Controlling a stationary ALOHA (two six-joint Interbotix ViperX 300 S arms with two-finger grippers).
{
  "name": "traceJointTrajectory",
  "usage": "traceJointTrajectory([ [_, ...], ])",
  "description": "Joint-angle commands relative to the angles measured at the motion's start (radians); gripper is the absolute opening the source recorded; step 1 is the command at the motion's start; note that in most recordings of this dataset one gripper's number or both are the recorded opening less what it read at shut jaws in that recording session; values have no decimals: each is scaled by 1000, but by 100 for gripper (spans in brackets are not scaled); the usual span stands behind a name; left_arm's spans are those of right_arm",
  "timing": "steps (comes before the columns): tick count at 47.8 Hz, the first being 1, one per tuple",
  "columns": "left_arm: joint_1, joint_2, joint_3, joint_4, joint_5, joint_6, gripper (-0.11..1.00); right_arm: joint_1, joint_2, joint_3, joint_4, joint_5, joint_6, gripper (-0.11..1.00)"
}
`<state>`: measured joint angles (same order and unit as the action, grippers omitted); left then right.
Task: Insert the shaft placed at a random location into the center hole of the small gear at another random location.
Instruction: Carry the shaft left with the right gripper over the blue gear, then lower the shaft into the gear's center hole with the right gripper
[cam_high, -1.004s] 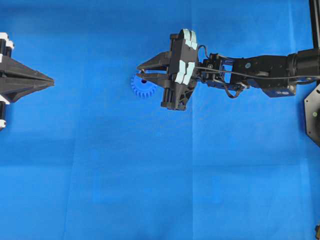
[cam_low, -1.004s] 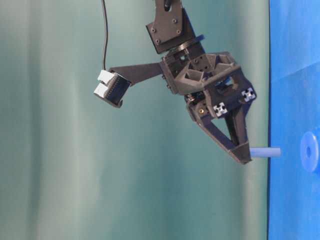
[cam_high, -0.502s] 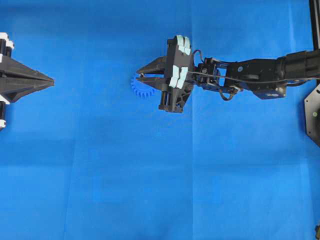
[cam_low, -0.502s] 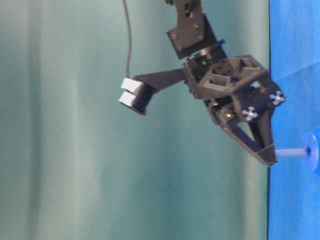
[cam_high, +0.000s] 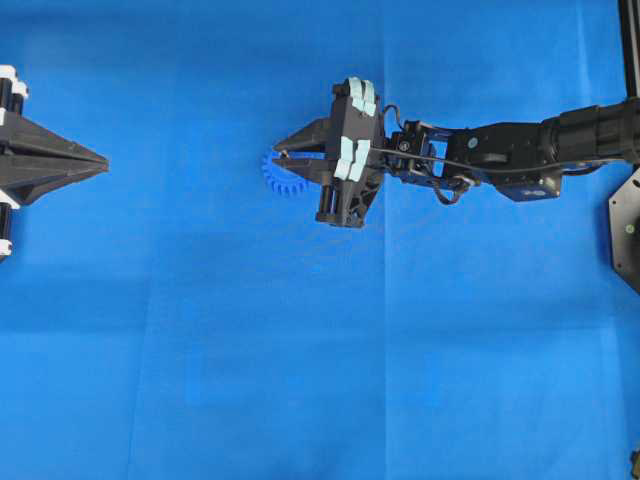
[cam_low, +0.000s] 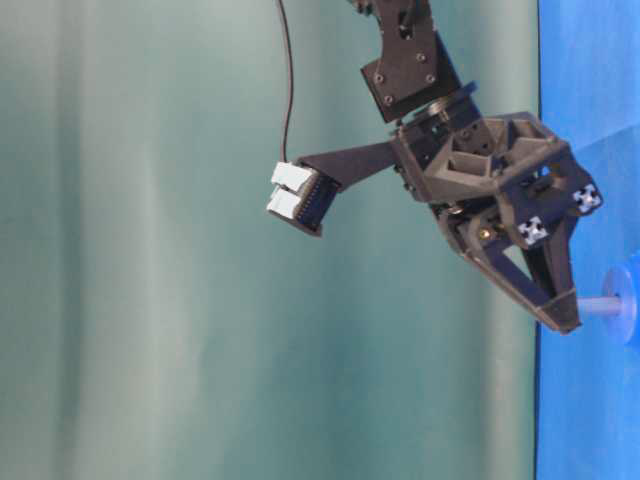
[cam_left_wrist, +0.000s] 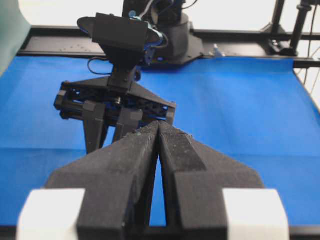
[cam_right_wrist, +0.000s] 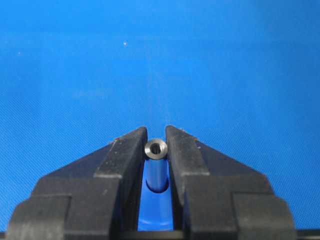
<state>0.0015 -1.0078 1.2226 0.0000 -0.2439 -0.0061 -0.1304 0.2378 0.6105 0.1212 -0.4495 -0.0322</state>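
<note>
Over the small gear (cam_high: 281, 176), right jaws (cam_high: 280, 157) pinch the shaft (cam_right_wrist: 155, 148); left jaws (cam_high: 100, 160) pressed together, far off.

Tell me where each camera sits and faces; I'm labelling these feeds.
Overhead: straight down on the cloth; both pincers, left, right.
Table-level: low, sideways-rotated; right pincer, pin, gear.
Left wrist: over its shut fingers toward the right arm.
Right wrist: down its fingers gripping the pin.
Overhead and table-level share gear and right pincer.
</note>
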Motion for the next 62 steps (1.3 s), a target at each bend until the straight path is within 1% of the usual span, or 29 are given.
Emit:
traceJointTrajectory([
  [1,2,5,-11,-2,-6,-2,0,-2,-5,-23,0,-14,-2,4],
  [24,2,5,-8,-2,-6,-2,0,-3,46,-25,5,-29,3,4],
  [58,2,5,-6,-2,-6,-2,0,-3,49,-20,5,-25,5,4],
  [60,2,5,-6,-2,-6,-2,0,-2,49,-21,3,-25,5,5],
  [62,2,5,-6,-2,-6,-2,0,-2,49,-21,5,-25,5,8],
])
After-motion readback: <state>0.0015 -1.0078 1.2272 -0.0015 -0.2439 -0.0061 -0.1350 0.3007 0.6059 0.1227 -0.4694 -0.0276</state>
